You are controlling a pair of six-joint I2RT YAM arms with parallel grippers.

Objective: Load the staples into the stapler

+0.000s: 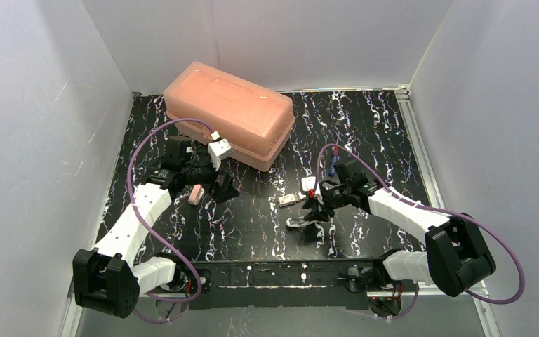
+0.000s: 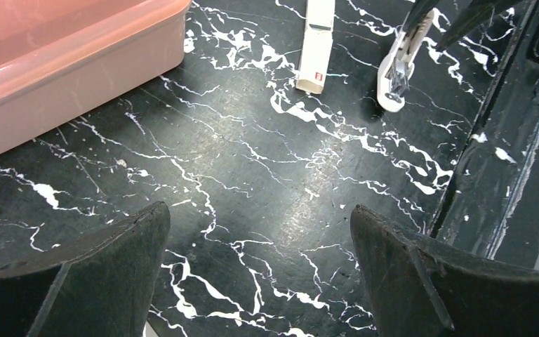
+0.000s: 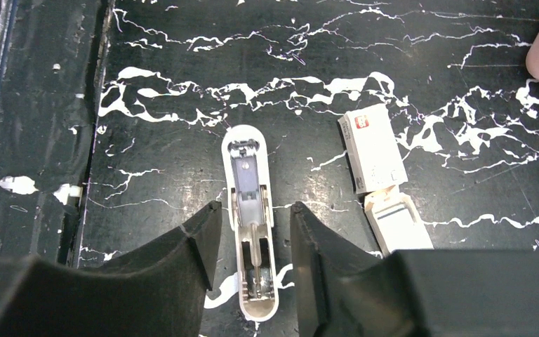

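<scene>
My right gripper (image 3: 255,208), unclenched, straddled the open white plastic stapler (image 3: 250,161) by the near edge of the table (image 3: 463,84). I judged centring before squeezing best.

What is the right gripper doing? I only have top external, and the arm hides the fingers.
Observer: In the right wrist view, the right gripper straddles the white plastic stapler, which lies flat. The jaws are open, with one finger on each side.
Operator: Is the stapler open?
Observer: Yes. Its metal channel faces up, exposed. I can't tell whether there are staples in it.
Operator: Where's the staple box?
Observer: The small white cardboard staple box lies right beside the stapler, with its inner tray pulled out at the near end.
</scene>
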